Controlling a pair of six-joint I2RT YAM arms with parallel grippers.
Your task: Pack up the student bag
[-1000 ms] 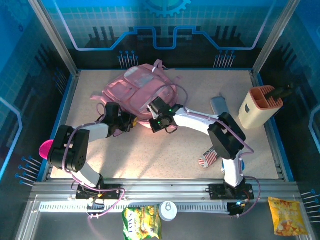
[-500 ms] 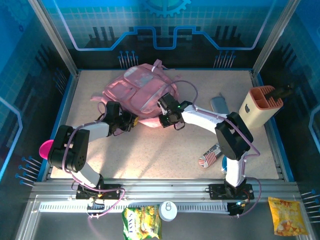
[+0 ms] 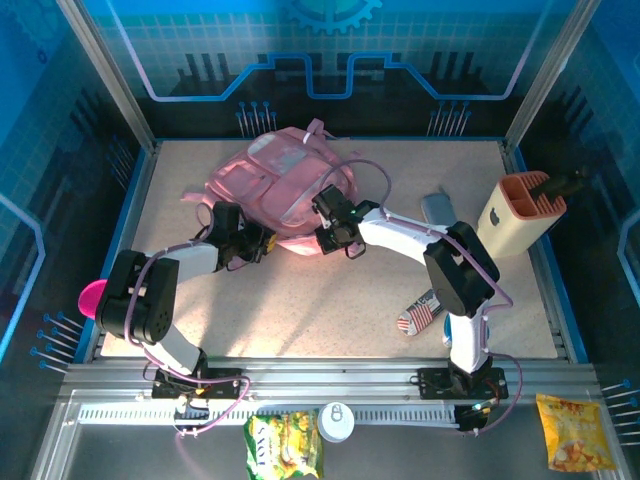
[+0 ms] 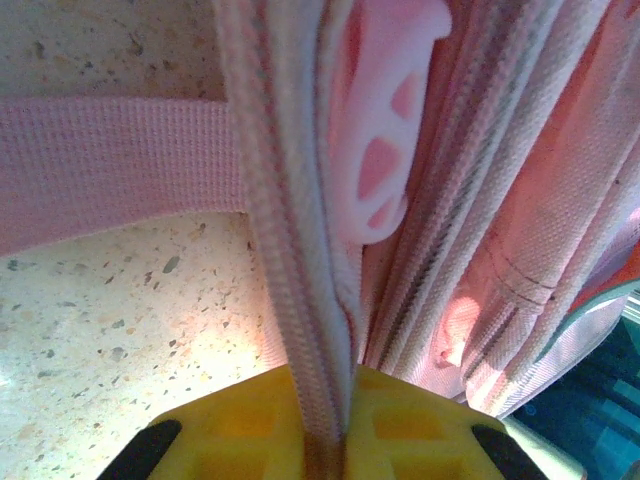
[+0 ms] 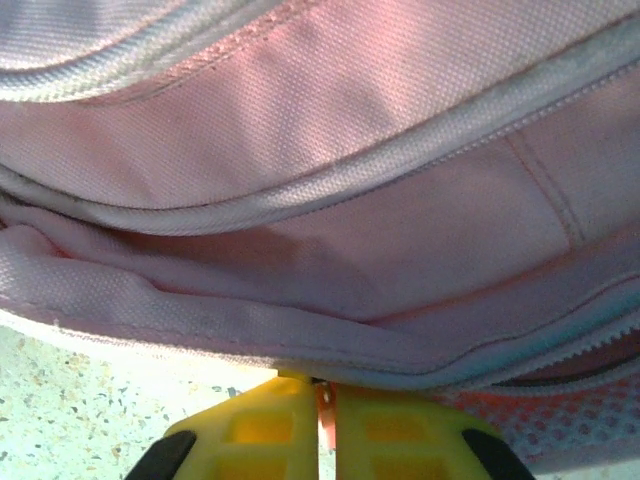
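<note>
The student bag, a soft pink backpack, lies at the back middle of the table. My left gripper sits at its near left edge, yellow fingers shut on a zip-lined fabric edge; a pink zip pull and a strap lie just beyond. My right gripper is at the bag's near right edge. Its fingers are shut on a thin reddish tab under the bag's folded rim.
A beige-and-orange pen holder stands at the right, with a grey flat item beside it. A flag-patterned item lies near the right arm. A pink object sits at the left edge. Snack packets lie outside the front rail.
My right gripper has moved right and slightly farther along the bag's near edge, then settled. The left arm has held still on the bag.
</note>
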